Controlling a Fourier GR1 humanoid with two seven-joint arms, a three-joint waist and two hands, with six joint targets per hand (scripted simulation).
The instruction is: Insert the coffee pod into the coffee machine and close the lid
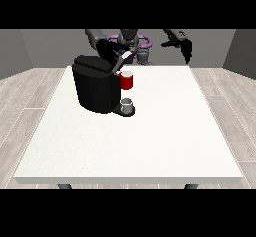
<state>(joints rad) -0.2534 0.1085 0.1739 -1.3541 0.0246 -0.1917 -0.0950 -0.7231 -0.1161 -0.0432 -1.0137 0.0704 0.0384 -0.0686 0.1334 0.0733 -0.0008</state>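
2 hands show above the far part of the white table (150, 146). The hand at the view's left (111, 51) hangs over the top of the black coffee machine (95, 86), close to the machine's front upper edge. The pale end of the machine's raised lid shows at that hand's tip, just above the machine's top; whether the fingers curl round it I cannot tell. The machine's lid (92, 63) tilts up as a grey flap at the front, and it stands open.

The hand at the view's right (186, 48) hangs in the air, well apart from the machine and beyond the table's far right corner. Its fingers point down and look relaxed, and it holds nothing.

Just beside the machine's upper front stands a red part (127, 81), touching or nearly touching the black body. Below it, on the machine's base, sits 1 small grey cup (127, 104), upright. The machine stands on the left half of the table, nearer the far edge than the near one.
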